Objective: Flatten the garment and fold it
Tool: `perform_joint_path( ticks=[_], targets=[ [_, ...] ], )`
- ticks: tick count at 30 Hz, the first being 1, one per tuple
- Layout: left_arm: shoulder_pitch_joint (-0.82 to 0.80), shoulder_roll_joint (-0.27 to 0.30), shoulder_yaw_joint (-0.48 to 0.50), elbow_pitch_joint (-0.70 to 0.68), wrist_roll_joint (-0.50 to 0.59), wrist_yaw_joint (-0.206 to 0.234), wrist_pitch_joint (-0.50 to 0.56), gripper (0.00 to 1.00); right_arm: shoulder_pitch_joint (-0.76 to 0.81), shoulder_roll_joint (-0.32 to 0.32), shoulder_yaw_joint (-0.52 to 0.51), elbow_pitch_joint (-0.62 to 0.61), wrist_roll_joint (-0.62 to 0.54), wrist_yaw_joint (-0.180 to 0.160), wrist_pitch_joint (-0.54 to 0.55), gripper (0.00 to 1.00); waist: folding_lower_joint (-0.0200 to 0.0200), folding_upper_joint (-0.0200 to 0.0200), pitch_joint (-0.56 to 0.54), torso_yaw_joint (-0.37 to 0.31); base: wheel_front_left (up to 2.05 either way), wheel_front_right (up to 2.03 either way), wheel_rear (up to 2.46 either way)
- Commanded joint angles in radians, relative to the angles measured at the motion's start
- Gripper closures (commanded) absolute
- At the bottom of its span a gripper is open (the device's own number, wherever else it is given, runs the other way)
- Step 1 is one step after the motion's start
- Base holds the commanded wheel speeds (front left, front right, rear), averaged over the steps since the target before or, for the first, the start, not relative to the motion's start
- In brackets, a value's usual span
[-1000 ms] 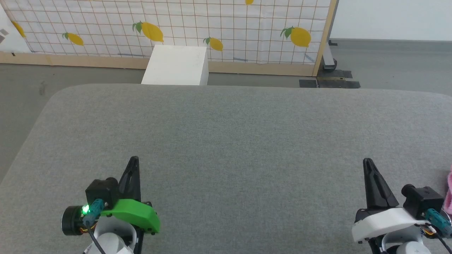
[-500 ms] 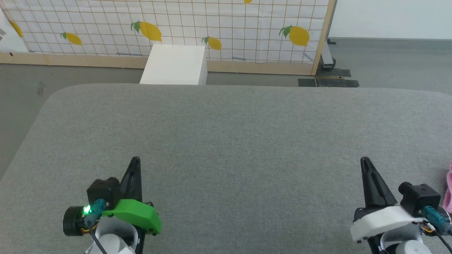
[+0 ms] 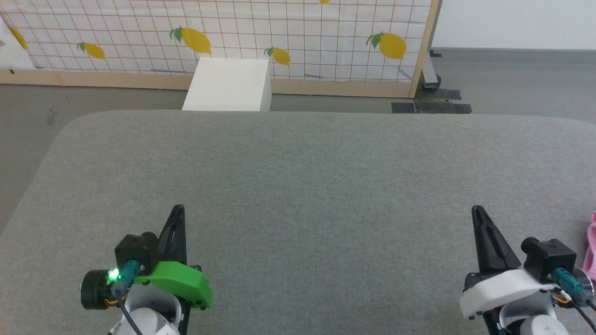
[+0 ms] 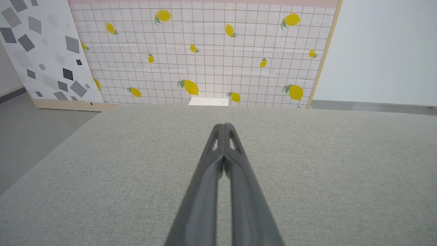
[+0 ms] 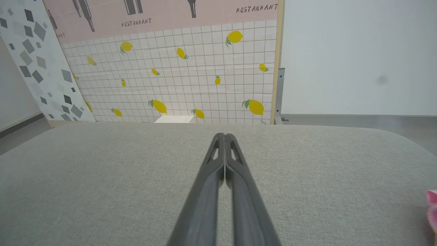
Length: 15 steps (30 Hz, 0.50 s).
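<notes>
A sliver of the light pink garment [image 3: 592, 246] shows at the right edge of the head view, lying on the grey padded table [image 3: 302, 186]; the same pink cloth [image 5: 432, 208] peeks in at the right edge of the right wrist view. My right gripper [image 3: 476, 210] hovers just left of it, shut and empty, its fingertips [image 5: 223, 136] pressed together. My left gripper [image 3: 178, 209] is at the lower left, far from the garment, also shut with nothing in it, tips [image 4: 223, 126] touching.
A white box [image 3: 228, 83] stands on the floor beyond the table's far edge. Behind it is a lemon-print grid panel [image 3: 279, 32] with a wooden frame. A metal stand foot [image 3: 430, 81] sits at the panel's right end.
The head camera has shifted slightly, so the whole scene slid a little left and up. Both grippers stay shut and in place.
</notes>
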<state>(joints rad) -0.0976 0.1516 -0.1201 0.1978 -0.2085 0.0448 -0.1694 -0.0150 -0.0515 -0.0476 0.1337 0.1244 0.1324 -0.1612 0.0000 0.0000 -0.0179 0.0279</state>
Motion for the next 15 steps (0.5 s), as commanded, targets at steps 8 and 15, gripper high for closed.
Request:
perform_joint_path(
  ticks=[8,15],
  targets=[
    [0.023,-0.018,0.015,-0.025,0.031,-0.008,0.019,1.0,0.006,0.001,0.006,-0.021,-0.019,-0.001,0.019,1.0,0.0,0.0,0.002,-0.003,0.0,0.0,0.0],
    [0.03,-0.026,0.025,-0.041,0.047,-0.011,0.033,1.0,0.007,0.001,0.01,-0.031,-0.029,-0.001,0.032,1.0,0.0,0.0,0.003,-0.005,0.0,0.0,0.0]
  ],
)
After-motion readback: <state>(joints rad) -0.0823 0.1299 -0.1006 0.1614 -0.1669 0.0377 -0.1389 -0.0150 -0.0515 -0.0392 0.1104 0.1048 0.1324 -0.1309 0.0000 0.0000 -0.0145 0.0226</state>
